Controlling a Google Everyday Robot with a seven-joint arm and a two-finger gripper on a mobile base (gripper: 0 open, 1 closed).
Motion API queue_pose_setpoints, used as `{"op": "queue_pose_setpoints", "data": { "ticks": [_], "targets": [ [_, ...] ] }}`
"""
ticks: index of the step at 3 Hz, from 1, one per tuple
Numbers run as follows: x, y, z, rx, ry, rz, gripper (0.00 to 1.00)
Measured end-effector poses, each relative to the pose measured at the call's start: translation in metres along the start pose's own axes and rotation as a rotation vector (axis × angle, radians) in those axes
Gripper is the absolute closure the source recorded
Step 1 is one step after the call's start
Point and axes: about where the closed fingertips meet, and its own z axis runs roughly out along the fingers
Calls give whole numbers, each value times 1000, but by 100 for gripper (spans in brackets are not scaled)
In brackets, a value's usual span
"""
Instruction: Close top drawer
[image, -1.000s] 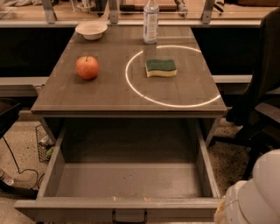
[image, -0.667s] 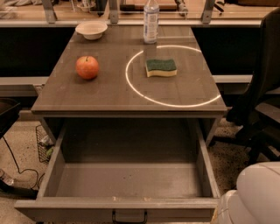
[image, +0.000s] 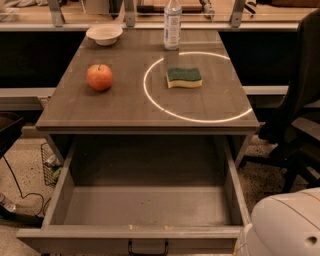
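The top drawer (image: 100, 236) is a wide, shallow grey-brown wooden drawer, pulled far out from under the table (image: 135, 107) toward me. It is empty inside. Its front panel runs along the bottom edge of the view, with a small dark pull handle (image: 148, 247) at its centre. My gripper is out of view. Only a white rounded part of my arm (image: 287, 225) shows at the bottom right, beside the drawer's right front corner.
On the table are a red apple (image: 99, 77), a green-and-yellow sponge (image: 184, 77) inside a ring of light, a water bottle (image: 172, 22) and a white bowl (image: 104, 34). A dark office chair (image: 300, 110) stands to the right. A wire basket (image: 50, 165) and cables lie on the floor to the left.
The white arm part at the bottom right has dropped lower in the view. The drawer stays open as before and the things on the table have not moved.
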Motion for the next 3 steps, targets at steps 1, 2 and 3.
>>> {"op": "queue_pose_setpoints", "data": {
  "ticks": [1, 2, 3],
  "targets": [
    [-12, -12, 22, -4, 4, -40, 100],
    [-17, -32, 33, 8, 10, -67, 100],
    [-18, -56, 36, 28, 15, -83, 100]
  ]
}}
